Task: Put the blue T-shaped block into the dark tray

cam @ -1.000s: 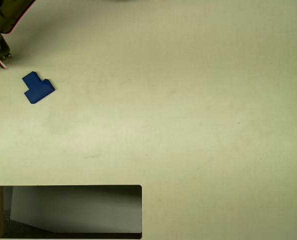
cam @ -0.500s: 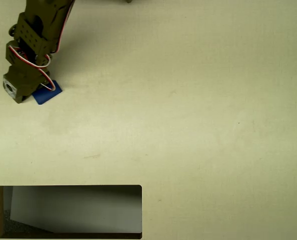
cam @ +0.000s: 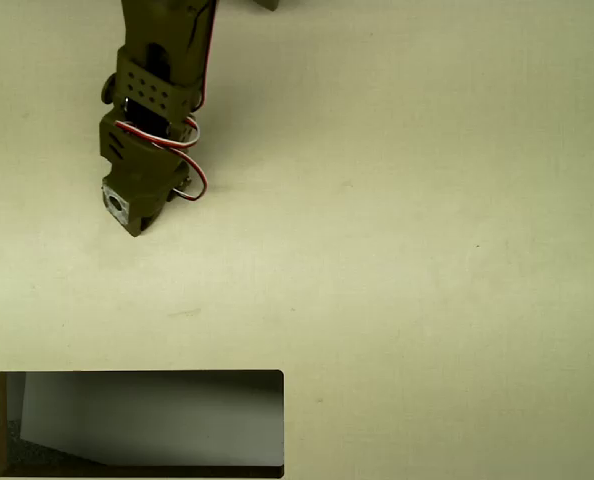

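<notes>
Overhead view: olive-green arm reaches down from the top edge, wrist body and red-white wires facing the camera. The claw (cam: 137,222) sits under the wrist housing, so its fingers are hidden and whether it is wide, narrow or gripping something cannot be told.

The blue T-shaped block has no blue patch visible anywhere on the pale table (cam: 407,230). Judgement: it is either hidden beneath the arm or held between the fingers, and the frame cannot say which.

The dark tray (cam: 137,378) lies along the bottom edge at the left, thin black rim, glossy grey inside with nothing blue in it. It is well apart from the claw, below it in the picture and roughly in line with it.

Step in hand, as a guess: the pick-to-carry stage, with placing not yet done. If the block is gripped, the next move calls for travelling down-picture until the claw is over the tray's inside, then lowering and releasing within the rim. If not gripped, a fresh grasp comes first.
</notes>
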`<state>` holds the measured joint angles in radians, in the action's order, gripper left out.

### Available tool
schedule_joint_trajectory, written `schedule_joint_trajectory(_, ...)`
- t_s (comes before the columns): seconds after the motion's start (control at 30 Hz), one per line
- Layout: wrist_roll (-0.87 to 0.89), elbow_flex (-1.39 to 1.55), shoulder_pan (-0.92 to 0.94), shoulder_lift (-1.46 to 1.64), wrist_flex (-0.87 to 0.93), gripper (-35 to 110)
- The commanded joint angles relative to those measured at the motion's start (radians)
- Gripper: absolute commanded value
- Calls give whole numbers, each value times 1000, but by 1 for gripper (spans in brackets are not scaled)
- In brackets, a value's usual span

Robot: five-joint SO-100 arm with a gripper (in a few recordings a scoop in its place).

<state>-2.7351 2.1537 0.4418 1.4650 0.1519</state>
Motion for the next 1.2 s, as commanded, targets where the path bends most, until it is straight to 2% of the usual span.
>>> schedule_joint_trajectory(0.0, 230, -178, -12, 216, 299, 0)
schedule_joint_trajectory(0.07, 382, -327, -20, 287, 517, 0)
schedule_joint_trajectory(0.13, 460, -428, -2, 344, 781, 0)
schedule_joint_trajectory(0.2, 373, -456, 77, 367, 1081, 0)
schedule_joint_trajectory(0.23, 324, -425, 126, 368, 1169, 0)
schedule_joint_trajectory(0.33, 58, -258, 253, 333, 1212, 0)
schedule_joint_trajectory(0.37, 40, -238, 261, 311, 1221, 0)
schedule_joint_trajectory(0.43, 123, -276, 233, 250, 1312, 0)
schedule_joint_trajectory(0.53, 345, -425, 166, 129, 1517, 0)
schedule_joint_trajectory(0.6, 482, -471, 120, 61, 1537, 0)
schedule_joint_trajectory(0.7, 618, -492, 72, -20, 1424, 0)
schedule_joint_trajectory(0.97, 644, -658, 74, -221, 1308, 0)
schedule_joint_trajectory(1.17, 583, -664, 112, -255, 1269, 0)
